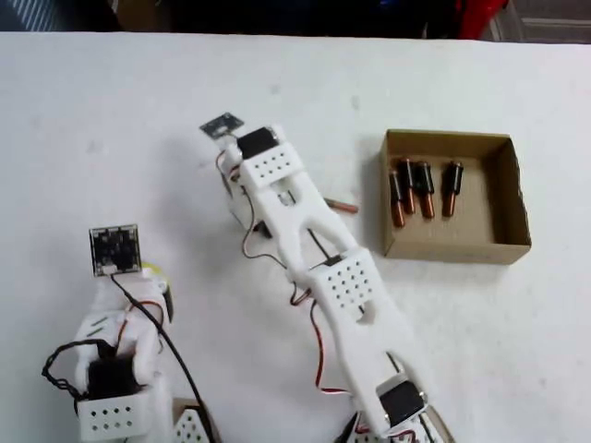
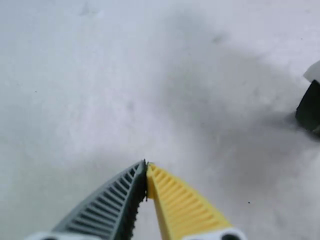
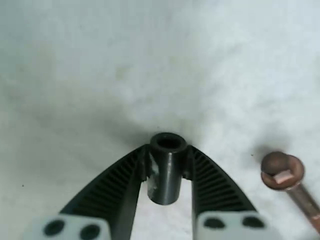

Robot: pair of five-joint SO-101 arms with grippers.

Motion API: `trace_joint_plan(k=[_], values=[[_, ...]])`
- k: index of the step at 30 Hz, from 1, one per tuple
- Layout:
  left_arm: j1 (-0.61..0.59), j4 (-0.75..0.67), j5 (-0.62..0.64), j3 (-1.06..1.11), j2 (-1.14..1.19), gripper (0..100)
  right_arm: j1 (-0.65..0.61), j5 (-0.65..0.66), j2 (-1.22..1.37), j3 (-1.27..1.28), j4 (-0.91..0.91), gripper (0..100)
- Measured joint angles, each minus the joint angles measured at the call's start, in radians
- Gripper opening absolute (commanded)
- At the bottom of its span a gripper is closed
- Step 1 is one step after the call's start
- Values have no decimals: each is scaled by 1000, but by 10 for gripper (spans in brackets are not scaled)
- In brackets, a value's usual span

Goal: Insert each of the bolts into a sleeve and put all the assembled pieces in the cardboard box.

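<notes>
**Sleeve gripped, last bolt loose beside it**

Closest in, the left gripper (image 2: 146, 167), with one grey and one yellow ribbed finger, is closed tip to tip on nothing and sits low over the white table (image 1: 111, 111). Further out, the right gripper (image 3: 167, 151), with black ribbed fingers, is parted just wide enough to clamp a short black cylindrical sleeve (image 3: 165, 177). The sleeve's open mouth is up at the fingertips.

The worry, to my eye, is the copper-coloured round-headed bolt (image 3: 282, 171). It lies flat on the table with nothing holding it. If the sleeve is pushed at it, I'd expect the bolt to roll or skid away rather than slide into the bore. The sleeve is smooth and round and is pinched only at the finger ends, so a sideways shove could twist it in the grip or pop it out. The closed left gripper is well apart from the bolt and would have to open and come across to steady it.

The bolt is just beside the right gripper, outside one finger and not touching it. Its head is near the sleeve's mouth and its shank runs away from it.

Farthest off, the brown cardboard box (image 1: 452, 247) holds four assembled copper-and-black pieces (image 1: 423, 189).
</notes>
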Motion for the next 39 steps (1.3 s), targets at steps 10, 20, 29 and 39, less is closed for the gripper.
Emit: trace_joint_plan(k=[10,20,29,39], values=[[0,0,0,0,0,23,8,0,-3,69,0,21],[0,0,0,0,0,23,8,0,-31,87,0,17],[0,0,0,0,0,23,6,0,-327,210,6,17],[0,0,-2,0,0,22,64,2,-919,552,8,19]])
